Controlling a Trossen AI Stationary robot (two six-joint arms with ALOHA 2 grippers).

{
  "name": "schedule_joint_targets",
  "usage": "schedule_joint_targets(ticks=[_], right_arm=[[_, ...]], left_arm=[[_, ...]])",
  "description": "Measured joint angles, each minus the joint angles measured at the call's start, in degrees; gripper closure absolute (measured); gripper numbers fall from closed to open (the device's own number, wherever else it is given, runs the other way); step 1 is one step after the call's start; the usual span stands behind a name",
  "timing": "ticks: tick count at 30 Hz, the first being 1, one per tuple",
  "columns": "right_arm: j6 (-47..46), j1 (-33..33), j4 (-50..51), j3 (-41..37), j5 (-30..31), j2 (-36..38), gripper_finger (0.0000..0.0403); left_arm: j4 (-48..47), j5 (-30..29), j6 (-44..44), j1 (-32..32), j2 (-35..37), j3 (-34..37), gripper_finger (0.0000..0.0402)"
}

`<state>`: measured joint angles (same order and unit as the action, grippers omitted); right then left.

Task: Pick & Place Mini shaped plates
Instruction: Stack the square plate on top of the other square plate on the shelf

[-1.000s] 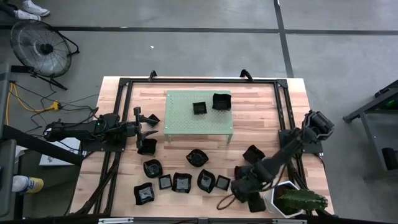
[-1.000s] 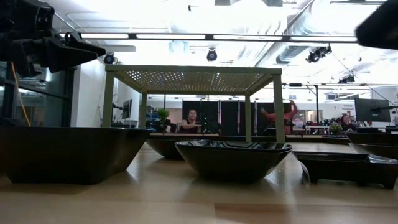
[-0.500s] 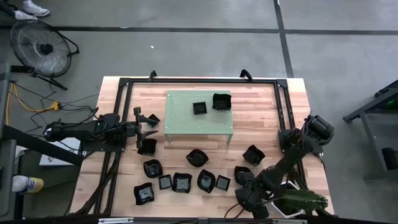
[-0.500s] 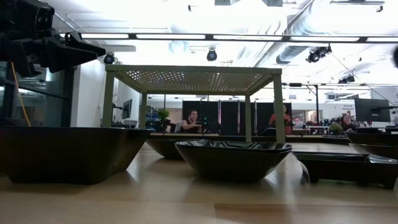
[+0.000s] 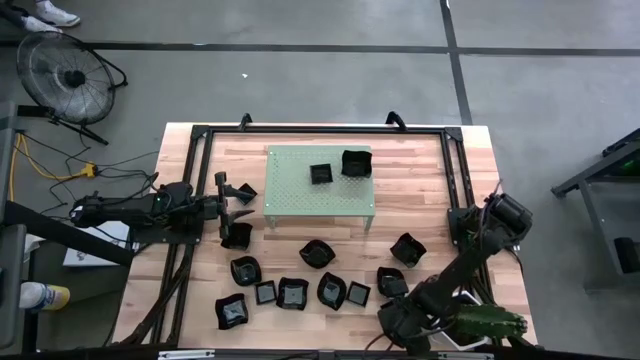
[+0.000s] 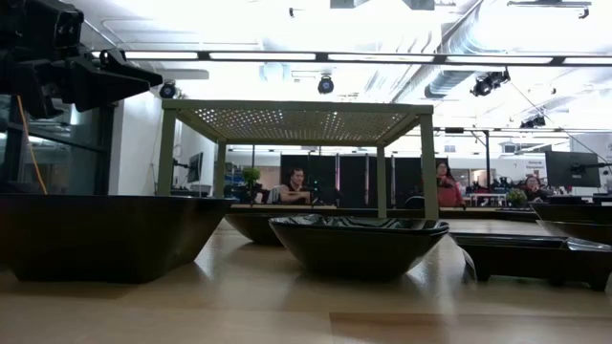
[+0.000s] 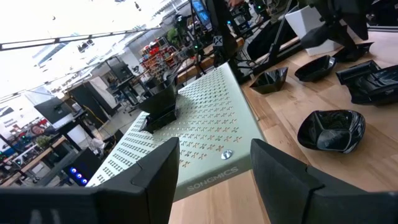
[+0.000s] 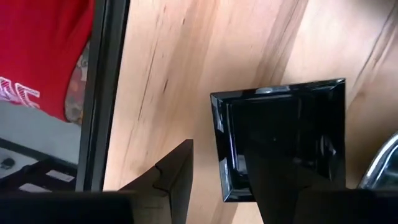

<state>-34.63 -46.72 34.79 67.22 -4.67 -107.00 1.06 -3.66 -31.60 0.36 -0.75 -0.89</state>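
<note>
- My right gripper (image 8: 217,180) is down at the near right corner of the bench (image 5: 420,170), fingers spread apart, gripping nothing.
- Right under it lies a square black dish (image 8: 280,140), flat on the wood, one finger (image 8: 177,168) just beside its edge.
- A white pot (image 5: 462,318) with a green plant sits close by that corner.
- My left gripper (image 5: 243,199) waits at the left side, fingers open and empty, pointing at the green perforated stand (image 5: 320,185).
- Two mini shaped plates (image 5: 320,174) already sit on top of the stand, at its far right part.
- Most of the other black dishes (image 5: 292,292) are scattered across the near half of the bench, in front of the stand.
</note>
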Motion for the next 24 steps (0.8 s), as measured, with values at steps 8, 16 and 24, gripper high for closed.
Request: schedule_joint_targets(ticks=[8,16,24], right_arm=[[0.41,0.02,0.34,0.00,2.40,0.00,0.0263],[0.61,-0.12,0.56,0.02,1.25,-0.50,0.0263],[0.62,-0.22,-0.64,0.19,0.94,-1.59,0.0263]], left_arm=[[0.00,0.00,0.00,0.00,0.00,-0.02,0.0208],[0.00,0.01,-0.01,-0.01,0.00,-0.01,0.0208],[0.02,0.01,-0.01,-0.01,-0.01,0.00,0.0208]])
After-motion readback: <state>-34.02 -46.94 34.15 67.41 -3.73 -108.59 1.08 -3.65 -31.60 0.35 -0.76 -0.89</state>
